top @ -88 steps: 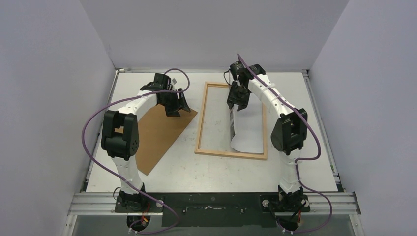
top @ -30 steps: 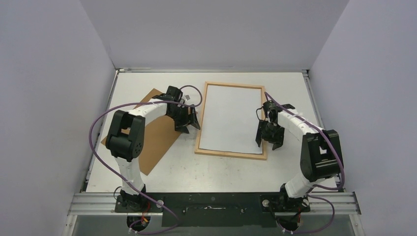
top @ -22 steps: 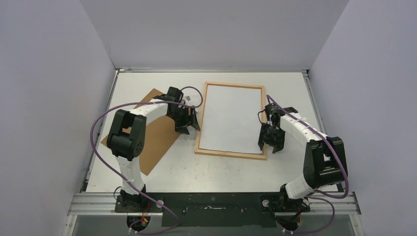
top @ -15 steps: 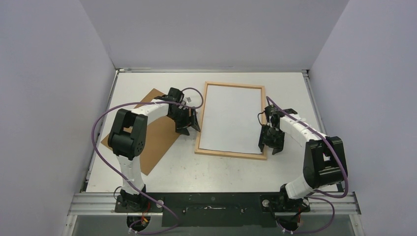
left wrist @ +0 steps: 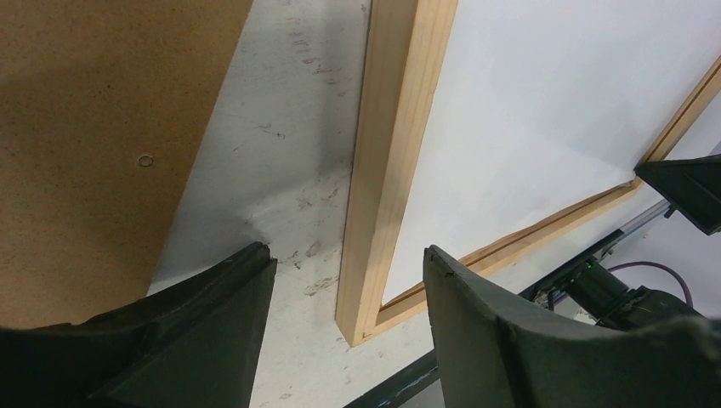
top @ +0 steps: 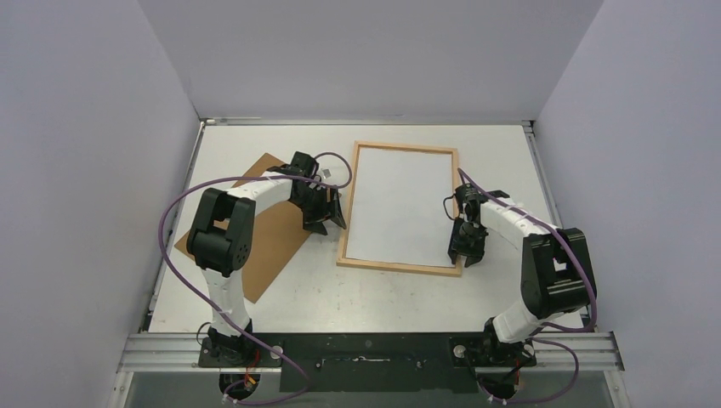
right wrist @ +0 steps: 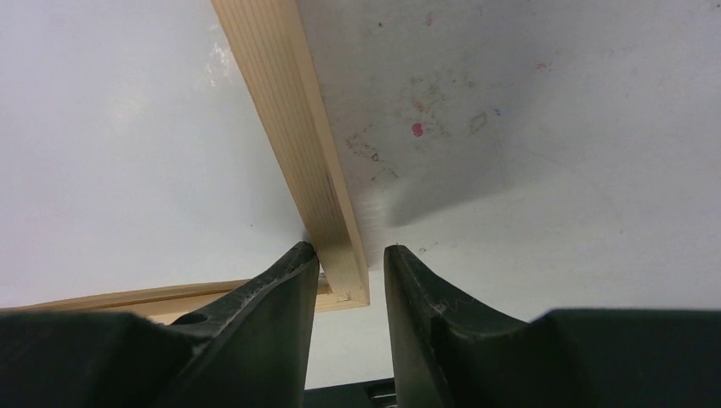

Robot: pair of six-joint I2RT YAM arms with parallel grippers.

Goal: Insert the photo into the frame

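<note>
Photo: the photo (top: 400, 204) now lies flat inside the frame (top: 400, 267) with its plain white side up, so the print itself is not visible. A few seconds ago it stood curled and half raised in the opening under the right arm.
Fit: from above, its edges run close along all four bars. Whether it sits fully down in the recess cannot be told.
Right gripper: the right gripper (right wrist: 350, 252) has left the sheet and come down the right side to the near right corner. Its jaws straddle the right bar there and have been narrowing over the last second. The inner finger looks to be against the wood, while a sliver of counter (top: 383, 293) shows beside the outer one. I cannot tell whether they already pinch the bar.
Left gripper: the left gripper (left wrist: 347, 255) has moved across and down to the frame. Its jaws stand wide apart astride the left bar near the near left corner, with space on both sides and nothing held.
Backing board: the brown backing board (top: 255, 246) lies left of the frame, apart from it, partly under the left arm.
Meaning: the placing looks essentially done. The jaws at opposite bars read as steadying or squaring the frame.
Risk: a pinch that drags the bar could shift the loose sheet.
</note>
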